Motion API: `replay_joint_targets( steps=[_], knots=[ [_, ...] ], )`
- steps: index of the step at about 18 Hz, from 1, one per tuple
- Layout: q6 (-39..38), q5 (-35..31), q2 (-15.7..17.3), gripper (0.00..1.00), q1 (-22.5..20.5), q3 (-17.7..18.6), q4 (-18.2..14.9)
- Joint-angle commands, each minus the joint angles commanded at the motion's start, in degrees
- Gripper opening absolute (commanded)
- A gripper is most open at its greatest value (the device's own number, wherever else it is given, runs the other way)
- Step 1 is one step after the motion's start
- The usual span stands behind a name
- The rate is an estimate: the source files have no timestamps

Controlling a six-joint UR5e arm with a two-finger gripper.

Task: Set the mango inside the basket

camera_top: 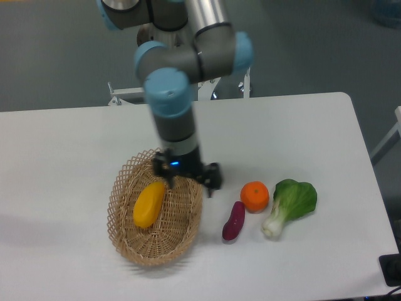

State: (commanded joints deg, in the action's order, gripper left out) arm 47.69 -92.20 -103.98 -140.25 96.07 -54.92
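Mango (149, 204) lies inside basket (125, 241) on its floor. Gripper (174, 182) hovers at mango's upper end; jaws blurred, but spread wide. Orange (255, 195) sits beside basket.

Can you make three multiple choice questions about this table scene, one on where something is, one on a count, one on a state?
1. Where is the mango?
A. Inside the basket
B. Beside the bok choy
C. On the bare table

2. How many food items lie on the table outside the basket?
A. One
B. Three
C. Five

3. What state is the mango in?
A. Lifted in the air
B. Resting on the basket floor
C. Cut in half

Answers: 1 A, wicker surrounds it. 2 B, the sweet potato, orange and bok choy. 3 B, it lies whole below the gripper.
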Motion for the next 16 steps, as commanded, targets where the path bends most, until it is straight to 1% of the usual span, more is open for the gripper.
replay_joint_targets(
  steps=[1, 3, 5, 7, 10, 13, 16],
  knots=[
    [3.0, -0.1, 0.3, 1.00, -1.6, -0.6, -1.4],
    [8.0, 0.6, 2.5, 1.00, -6.1, -1.8, -4.3],
    [14.6, 1.7, 2.7, 1.00, -9.3, -2.9, -6.6],
    [19.4, 2.5, 3.0, 1.00, -12.5, -3.3, -7.0],
    [24.1, 4.7, 3.3, 1.00, -15.8, -3.5, -7.8],
    [27.6, 5.0, 3.7, 1.00, -17.7, -3.6, -9.7],
    [29.3, 5.5, 4.2, 1.00, -19.4, -3.4, -9.9]
  ],
)
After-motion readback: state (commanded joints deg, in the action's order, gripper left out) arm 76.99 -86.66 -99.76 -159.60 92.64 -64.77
